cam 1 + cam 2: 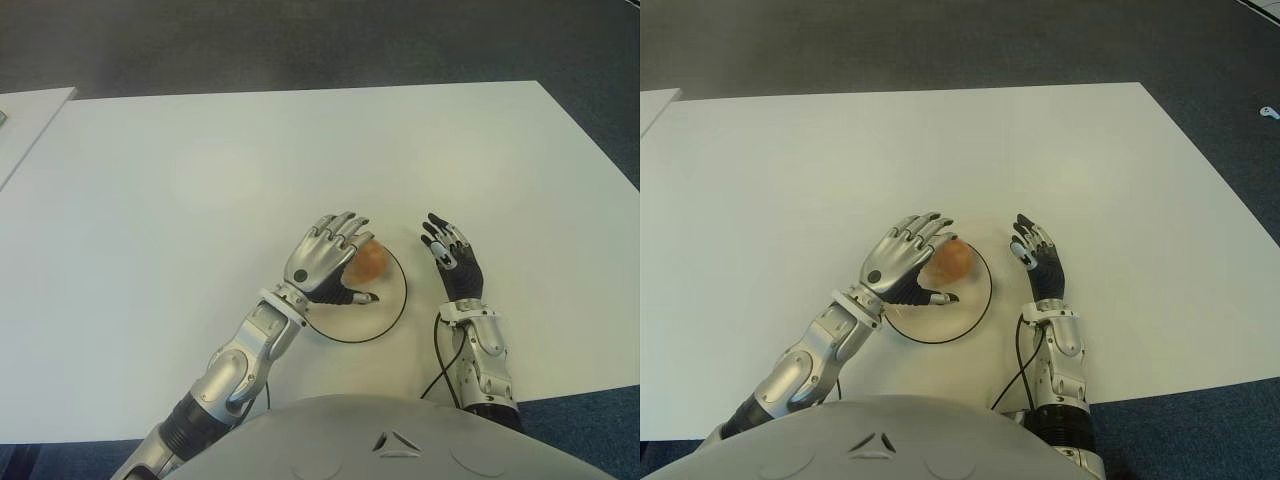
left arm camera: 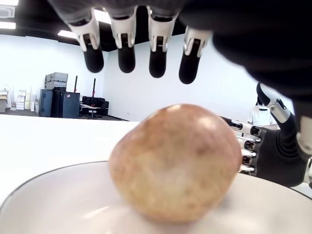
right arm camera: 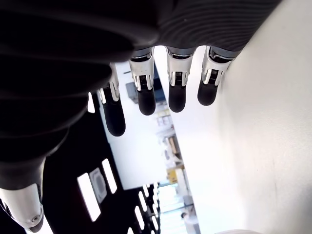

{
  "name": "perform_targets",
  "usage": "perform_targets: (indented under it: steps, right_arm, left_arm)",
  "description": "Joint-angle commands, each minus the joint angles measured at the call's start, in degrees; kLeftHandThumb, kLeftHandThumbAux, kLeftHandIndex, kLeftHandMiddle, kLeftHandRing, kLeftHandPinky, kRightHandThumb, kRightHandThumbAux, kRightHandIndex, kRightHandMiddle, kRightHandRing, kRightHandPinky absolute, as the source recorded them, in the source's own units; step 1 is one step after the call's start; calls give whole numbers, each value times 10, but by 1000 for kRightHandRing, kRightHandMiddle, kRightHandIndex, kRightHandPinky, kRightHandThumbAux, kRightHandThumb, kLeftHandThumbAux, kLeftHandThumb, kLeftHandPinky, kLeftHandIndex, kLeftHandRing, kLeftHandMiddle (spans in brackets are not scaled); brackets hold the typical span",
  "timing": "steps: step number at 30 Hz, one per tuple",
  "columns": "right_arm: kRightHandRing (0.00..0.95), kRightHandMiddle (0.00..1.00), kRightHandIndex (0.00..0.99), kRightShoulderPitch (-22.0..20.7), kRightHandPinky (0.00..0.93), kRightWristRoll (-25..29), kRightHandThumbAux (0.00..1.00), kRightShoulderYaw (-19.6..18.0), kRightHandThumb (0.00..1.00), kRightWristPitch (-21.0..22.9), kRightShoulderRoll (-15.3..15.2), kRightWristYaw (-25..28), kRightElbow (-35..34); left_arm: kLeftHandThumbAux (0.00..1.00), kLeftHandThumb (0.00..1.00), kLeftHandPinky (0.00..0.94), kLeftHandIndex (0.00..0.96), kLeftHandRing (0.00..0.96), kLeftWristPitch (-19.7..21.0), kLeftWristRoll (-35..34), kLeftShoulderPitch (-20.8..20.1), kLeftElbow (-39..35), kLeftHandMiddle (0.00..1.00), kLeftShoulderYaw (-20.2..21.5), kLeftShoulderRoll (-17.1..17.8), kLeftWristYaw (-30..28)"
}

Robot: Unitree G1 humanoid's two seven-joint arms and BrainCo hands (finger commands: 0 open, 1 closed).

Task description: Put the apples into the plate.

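Currently, release step is being judged as in hand: one apple (image 1: 370,262) is sitting in the plate (image 1: 385,322), seen resting on the plate's surface in left wrist view. Left hand (image 1: 327,262) is being held over it, fingers (image 2: 126,53) spread and extended above the fruit w/ a clear gap, nothing gripped. Right hand (image 1: 452,260) is being held just right of plate, fingers apart, empty. Next move, prob.: left hand to be lifted clear w/o nudging apple. Count: 1 apple, 1 plate, 2 tables (image 1: 200,170); no other apples visible.
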Motion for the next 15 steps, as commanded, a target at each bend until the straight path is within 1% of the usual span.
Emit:
perform_targets:
  steps: [1, 6, 10, 14, 15]
  right_arm:
    - [92, 137, 234, 14, 98, -5, 624, 5, 525, 18, 4, -5, 9]
    - [93, 138, 235, 16, 109, -6, 630, 7, 524, 18, 5, -5, 8]
    - [93, 140, 239, 19, 109, -12, 631, 10, 515, 14, 5, -9, 8]
    - [100, 152, 240, 19, 105, -17, 637, 11, 506, 7, 2, -11, 13]
    - [102, 155, 241, 18, 110, -17, 638, 10, 505, 6, 2, -12, 15]
  left_arm:
    - [412, 180, 129, 132, 80, 9, 6, 7, 1, 93, -1, 2, -13]
    - [417, 168, 122, 115, 73, 14, 7, 12, -4, 83, 1, 4, -18]
    - [423, 157, 113, 95, 68, 28, 9, 24, -8, 77, 6, 0, -21]
    - [420, 150, 100, 83, 60, 59, -16, 51, -8, 70, 19, -27, -7]
    - [419, 149, 99, 81, 58, 63, -34, 60, -6, 68, 27, -34, 2]
